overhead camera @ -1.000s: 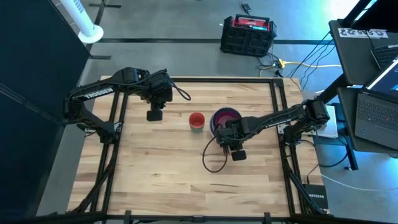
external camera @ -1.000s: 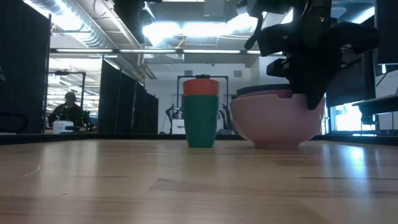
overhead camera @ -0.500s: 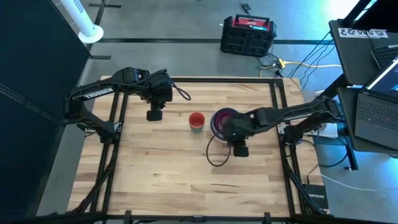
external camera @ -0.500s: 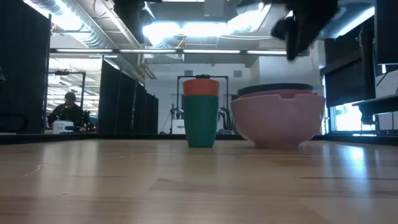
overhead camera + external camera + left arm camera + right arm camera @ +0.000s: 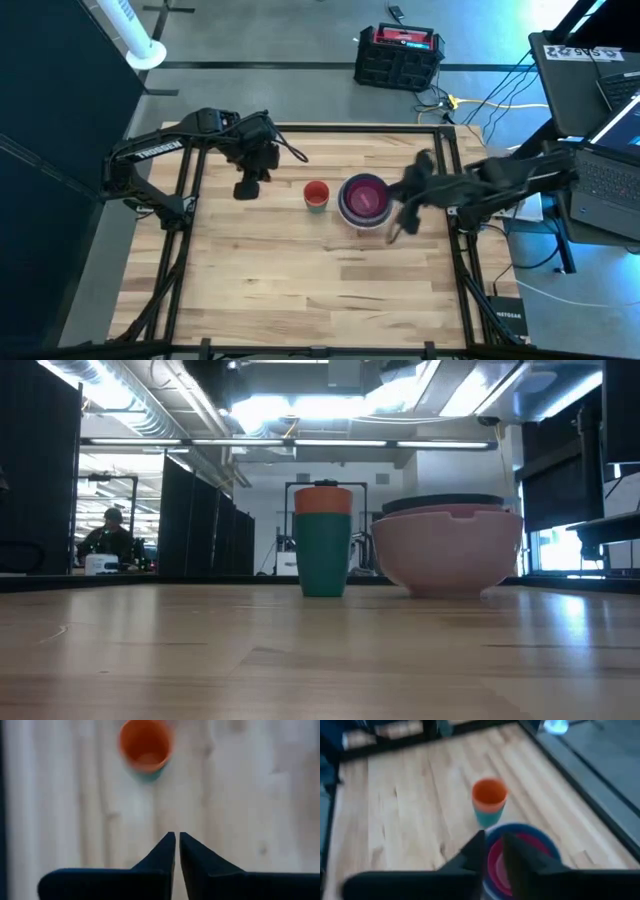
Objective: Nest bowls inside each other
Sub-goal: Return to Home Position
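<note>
While nothing sits between them, the right gripper's (image 5: pixel 493 842) fingers stand slightly apart with a narrow gap, and it hangs above the table (image 5: pixel 260 290), just beside the bowls (image 5: pixel 363 200) on the side towards its own arm. From its wrist view the stack lies straight ahead and below, with the cups (image 5: pixel 489 800) just beyond. The left gripper (image 5: pixel 177 836) waits over the left-of-centre part of the table, fingers pressed together on nothing, looking down at the cups from well apart.

The bowls sit nested as one stack on the table's right half, next to the cups but not touching them. In the low view a pale pink wall shows outermost, with darker rims just above it. From above, a blue rim rings a hot pink inside.

By the look of it the nesting is done. Should the stack need taking up, I judge it light, fairly stiff and smooth, so prone to slip. The best hold would be a pinch across the outermost bowl's rim, so the inner ones ride along.
</note>
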Action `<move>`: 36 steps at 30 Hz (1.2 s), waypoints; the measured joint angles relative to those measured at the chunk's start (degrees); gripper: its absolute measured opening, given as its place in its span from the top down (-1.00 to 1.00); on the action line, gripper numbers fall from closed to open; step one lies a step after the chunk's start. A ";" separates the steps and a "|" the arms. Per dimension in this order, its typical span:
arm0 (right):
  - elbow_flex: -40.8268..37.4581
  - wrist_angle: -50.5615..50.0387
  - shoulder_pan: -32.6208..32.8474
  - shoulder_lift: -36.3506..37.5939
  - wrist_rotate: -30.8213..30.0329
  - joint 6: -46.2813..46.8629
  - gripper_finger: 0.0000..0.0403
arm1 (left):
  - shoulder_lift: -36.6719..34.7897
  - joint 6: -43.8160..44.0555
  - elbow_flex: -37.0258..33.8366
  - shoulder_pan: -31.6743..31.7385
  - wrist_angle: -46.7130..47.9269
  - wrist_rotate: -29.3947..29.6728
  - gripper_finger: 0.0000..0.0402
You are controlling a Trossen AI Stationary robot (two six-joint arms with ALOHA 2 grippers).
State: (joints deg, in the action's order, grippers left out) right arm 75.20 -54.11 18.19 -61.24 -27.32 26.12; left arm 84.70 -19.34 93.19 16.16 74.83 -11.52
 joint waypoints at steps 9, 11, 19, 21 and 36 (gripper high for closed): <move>-13.30 24.28 3.15 18.75 -5.16 -10.70 0.97 | -3.07 9.03 0.00 0.54 -25.92 -3.07 0.99; -16.26 29.68 3.84 22.91 -6.31 -13.08 0.99 | -3.77 11.08 0.00 0.66 -31.77 -3.69 1.00; -36.22 55.17 1.32 35.64 0.50 -20.63 1.00 | -4.59 18.52 0.00 0.41 -44.14 -4.04 1.00; -40.85 60.37 -1.12 37.75 4.35 -20.48 1.00 | -4.59 19.18 0.00 -0.08 -45.13 -4.01 1.00; -59.71 72.55 -17.81 47.55 20.74 -9.77 1.00 | -4.59 22.45 0.00 -4.78 -53.03 -4.00 1.00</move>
State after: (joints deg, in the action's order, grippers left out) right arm 15.49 18.45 0.38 -13.69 -6.57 16.35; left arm 80.12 3.11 93.19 11.38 21.81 -15.52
